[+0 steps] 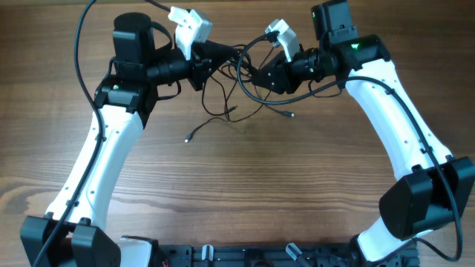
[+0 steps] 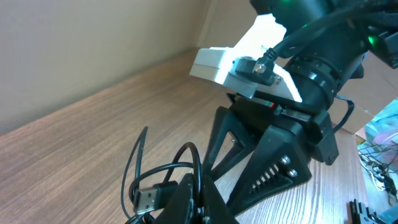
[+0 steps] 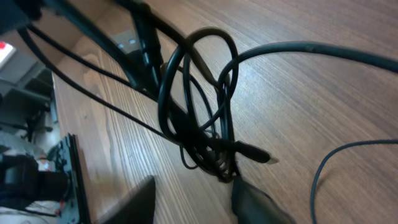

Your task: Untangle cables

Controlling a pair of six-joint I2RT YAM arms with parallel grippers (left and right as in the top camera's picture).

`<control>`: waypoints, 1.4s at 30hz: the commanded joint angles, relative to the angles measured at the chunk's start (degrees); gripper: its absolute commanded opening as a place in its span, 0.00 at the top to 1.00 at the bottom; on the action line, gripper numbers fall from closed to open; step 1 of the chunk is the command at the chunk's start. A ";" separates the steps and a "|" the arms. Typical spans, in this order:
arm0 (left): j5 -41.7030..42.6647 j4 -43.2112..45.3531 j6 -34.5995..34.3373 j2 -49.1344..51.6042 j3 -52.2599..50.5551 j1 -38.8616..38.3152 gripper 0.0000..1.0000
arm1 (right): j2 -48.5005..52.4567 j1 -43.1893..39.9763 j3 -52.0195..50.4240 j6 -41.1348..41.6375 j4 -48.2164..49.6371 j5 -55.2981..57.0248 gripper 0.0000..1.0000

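Observation:
The cables (image 1: pixel 223 100) are thin black wires tangled between the two grippers, with loose plug ends trailing onto the wood toward the table's middle. My left gripper (image 1: pixel 215 70) (image 2: pixel 197 178) is shut on a strand of the cables (image 2: pixel 163 169), and a USB plug (image 2: pixel 148 200) hangs just beside its fingers. My right gripper (image 1: pixel 252 74) (image 3: pixel 193 183) faces it and stands open at the cables. The knotted bundle of cables (image 3: pixel 199 124) lies just beyond its fingertips, touching the tip of the right-hand finger (image 3: pixel 255 202). A small plug (image 3: pixel 258 154) sticks out of the bundle.
Both arms reach in from the table's front corners and meet at the back centre. Each arm's own thicker black cable (image 1: pixel 83 37) loops near its wrist. A black rail (image 1: pixel 252 256) runs along the front edge of the wooden table (image 1: pixel 245 185).

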 commanded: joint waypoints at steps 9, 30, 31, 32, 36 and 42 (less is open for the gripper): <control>3.19 2.25 -2.75 0.35 0.96 -0.04 0.96 | -0.85 -0.13 -0.13 -0.22 2.19 0.39 0.95; 1.99 -13.73 5.25 0.37 0.96 13.46 0.96 | -0.85 -10.84 -0.13 12.87 -0.42 28.87 0.96; 1.97 -13.73 5.25 0.37 0.96 13.46 0.96 | -0.85 -11.80 -0.13 13.18 -0.48 29.46 0.96; 1.97 -13.73 5.25 0.37 0.96 13.46 0.96 | -0.85 -12.85 -0.13 14.12 -0.59 30.75 0.96; 1.97 -13.75 5.25 0.37 0.96 13.46 0.96 | -0.85 -16.44 -0.15 17.66 -2.34 37.31 0.95; 2.01 -14.58 5.25 0.35 0.96 13.46 0.96 | -0.85 -19.78 -0.17 20.41 -3.69 45.18 0.76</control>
